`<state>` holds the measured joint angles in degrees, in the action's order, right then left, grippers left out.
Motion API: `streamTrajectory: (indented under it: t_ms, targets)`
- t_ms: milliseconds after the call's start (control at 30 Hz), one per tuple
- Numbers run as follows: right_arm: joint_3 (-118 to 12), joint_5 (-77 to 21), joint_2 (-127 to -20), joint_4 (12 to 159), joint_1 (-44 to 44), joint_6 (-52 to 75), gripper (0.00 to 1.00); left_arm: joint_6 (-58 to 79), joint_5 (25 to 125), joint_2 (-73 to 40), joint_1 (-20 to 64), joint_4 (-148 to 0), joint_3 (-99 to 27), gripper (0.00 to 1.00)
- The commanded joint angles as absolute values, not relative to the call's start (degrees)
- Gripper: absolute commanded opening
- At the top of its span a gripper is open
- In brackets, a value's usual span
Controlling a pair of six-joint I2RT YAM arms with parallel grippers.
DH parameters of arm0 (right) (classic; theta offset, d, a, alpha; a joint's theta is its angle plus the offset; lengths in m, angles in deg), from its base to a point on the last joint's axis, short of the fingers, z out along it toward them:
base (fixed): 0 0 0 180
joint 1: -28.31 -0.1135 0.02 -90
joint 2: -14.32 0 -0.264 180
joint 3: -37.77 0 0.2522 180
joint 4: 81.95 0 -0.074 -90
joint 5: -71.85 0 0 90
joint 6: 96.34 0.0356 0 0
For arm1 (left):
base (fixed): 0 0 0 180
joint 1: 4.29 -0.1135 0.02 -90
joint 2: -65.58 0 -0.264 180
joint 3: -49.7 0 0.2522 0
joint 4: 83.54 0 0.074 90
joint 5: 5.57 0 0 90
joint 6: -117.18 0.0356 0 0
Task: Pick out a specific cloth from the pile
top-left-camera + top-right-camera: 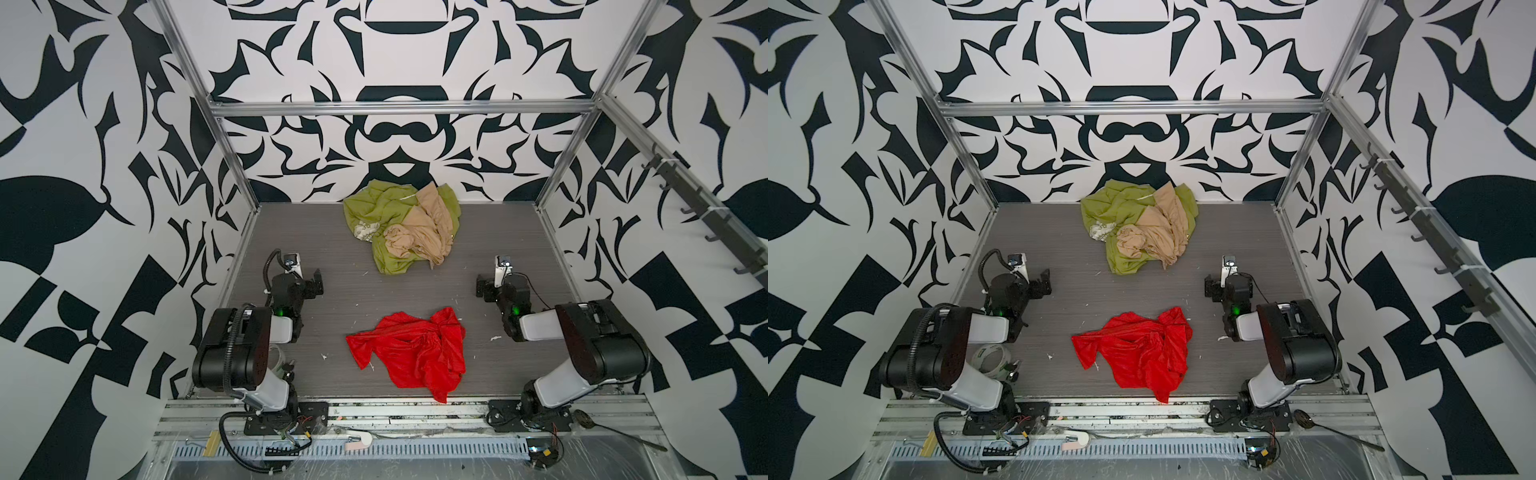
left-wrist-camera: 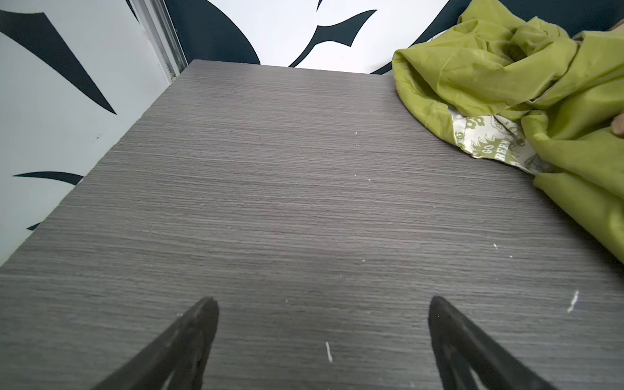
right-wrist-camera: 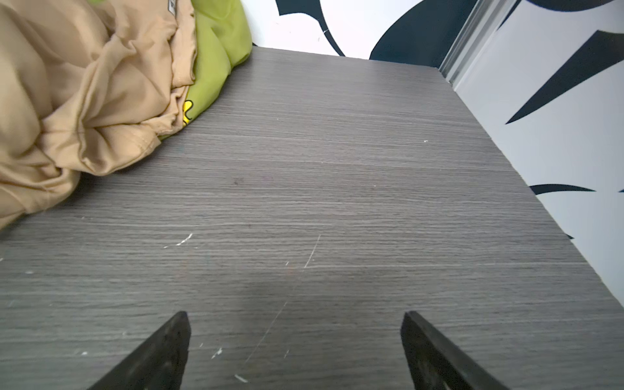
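The red cloth (image 1: 411, 353) (image 1: 1138, 353) lies crumpled and alone on the grey table (image 1: 324, 245), near its front edge, between the two arms. The pile (image 1: 399, 224) (image 1: 1138, 224) sits at the back against the wall, olive-green cloth (image 2: 499, 74) under tan-beige cloth (image 3: 84, 94). My left gripper (image 1: 311, 284) (image 2: 322, 299) is open over bare table, left of the pile. My right gripper (image 1: 484, 286) (image 3: 295, 314) is open over bare table, right of the pile. Neither touches any cloth.
A white patterned patch (image 2: 489, 141) shows at the green cloth's edge. A tape roll (image 1: 992, 359) stands behind the left arm's base. Patterned walls close the table on three sides; a rail of hooks (image 1: 685, 203) runs along the right wall. Small white scraps dot the table.
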<state>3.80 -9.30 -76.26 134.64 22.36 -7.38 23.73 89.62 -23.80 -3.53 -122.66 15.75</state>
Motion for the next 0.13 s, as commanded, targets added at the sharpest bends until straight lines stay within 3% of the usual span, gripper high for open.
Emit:
streamTrajectory:
  t_ms: [0, 100]
  targets:
    - [2.4, -10.6, -75.5, 135.4, 22.7, -7.0, 0.99, 23.2, 90.2, -24.1, -3.6, -124.3, 15.5, 0.99]
    - [2.5, -11.1, -75.5, 135.4, 22.9, -7.1, 0.99, 23.3, 90.1, -24.0, -3.7, -124.4, 15.6, 0.99]
